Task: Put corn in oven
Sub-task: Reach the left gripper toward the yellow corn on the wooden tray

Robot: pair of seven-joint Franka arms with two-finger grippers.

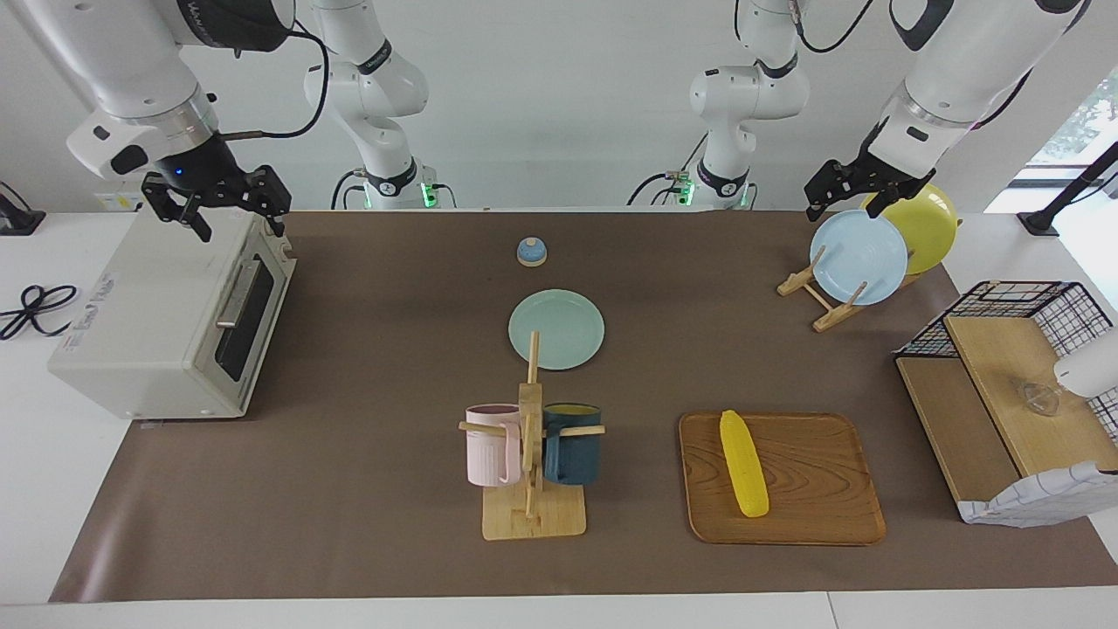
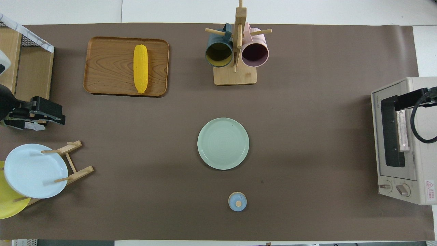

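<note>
Right claw (image 1: 229, 212) open over oven (image 1: 166, 323), corn (image 1: 743, 464) on tray (image 1: 812, 489)

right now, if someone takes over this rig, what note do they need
Left gripper: open, empty, up over the plate rack at its own end of the table.
Right gripper: open, empty, up over the oven.
Corn: lying on the wooden tray, farther from the robots than the rack, toward the left arm's end, untouched.
Oven: at the right arm's end, door shut.
Done: nothing yet.
Left: open the oven door, pick up the corn, put it inside.
</note>
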